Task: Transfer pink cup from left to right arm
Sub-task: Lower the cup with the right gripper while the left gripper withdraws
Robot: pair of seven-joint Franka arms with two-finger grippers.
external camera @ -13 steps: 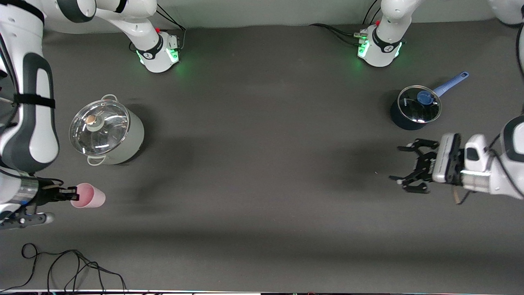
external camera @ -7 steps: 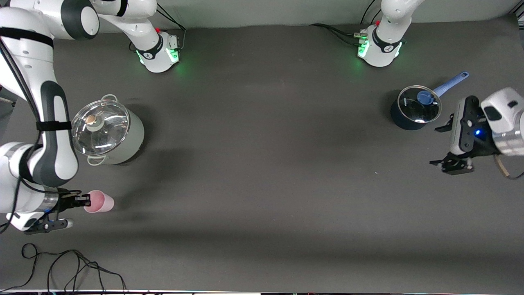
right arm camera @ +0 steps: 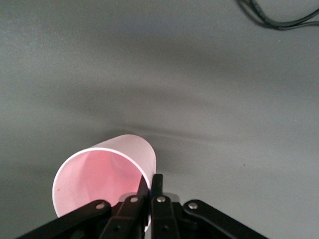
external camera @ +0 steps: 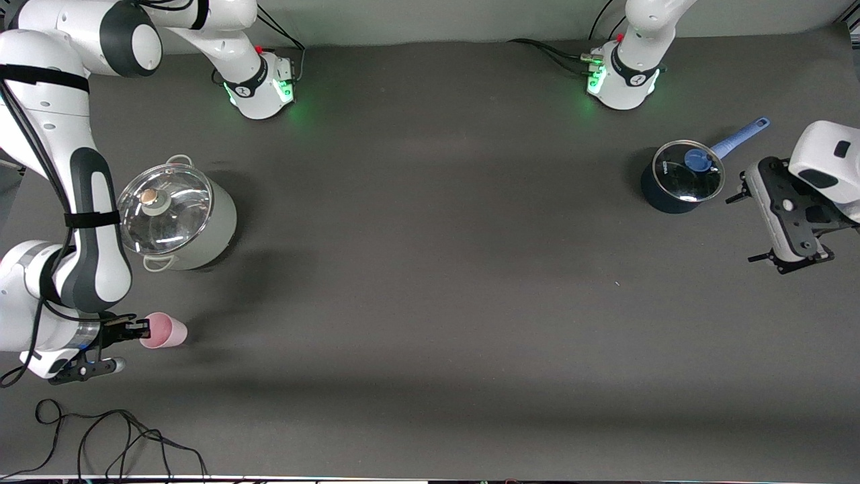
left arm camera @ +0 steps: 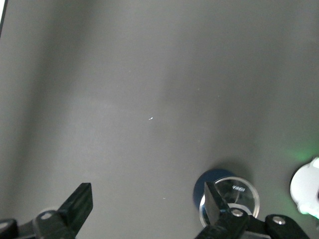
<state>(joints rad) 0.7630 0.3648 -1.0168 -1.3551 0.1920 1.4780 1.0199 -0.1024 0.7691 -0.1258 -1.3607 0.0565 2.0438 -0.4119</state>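
1. The fingers (right arm camera: pixel 149 196) of the right gripper (external camera: pixel 138 329) are pinched together on the rim of the pink cup (external camera: pixel 165 331), one inside the mouth and one outside; the left gripper (left arm camera: pixel 147 206) has its fingers spread wide with nothing between them.
2. The right arm reaches from its base at 11 o'clock in the front view down to about 8 o'clock, holding the cup upright over the table (external camera: pixel 430 282). The left arm's wrist hangs at about 3 o'clock, just beside the blue saucepan (external camera: pixel 680 176).
3. One cup, two lidded pots: the saucepan, and a pale stockpot (external camera: pixel 176 215) at 9 o'clock, farther from the front camera than the cup.
4. A black cable (external camera: pixel 121 437) lies looped at 7 o'clock, near the cup.
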